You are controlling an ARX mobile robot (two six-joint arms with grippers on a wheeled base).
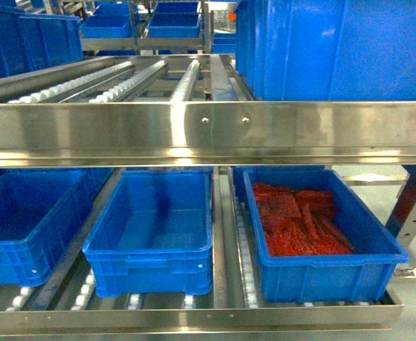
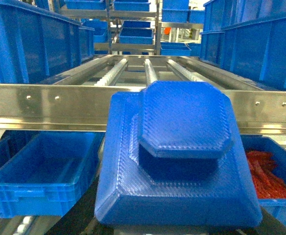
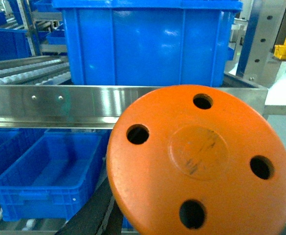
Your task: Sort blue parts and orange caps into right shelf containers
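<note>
A blue part [image 2: 182,156], a ribbed square block with a raised octagonal top, fills the left wrist view; my left gripper holds it from below, its fingers hidden under it. An orange cap [image 3: 201,161], a round disc with several holes, fills the right wrist view, held by my right gripper, whose fingers are hidden behind it. On the lower shelf, the right container [image 1: 378,245] holds a pile of orange-red pieces [image 1: 300,220]. The middle container [image 1: 151,270] is empty. Neither gripper shows in the head view.
A steel shelf rail [image 1: 208,131] crosses in front above the lower crates. Another blue crate [image 1: 23,234] sits at lower left. A large blue crate [image 1: 336,50] stands on the upper roller shelf at right. A shelf upright [image 1: 414,206] stands at far right.
</note>
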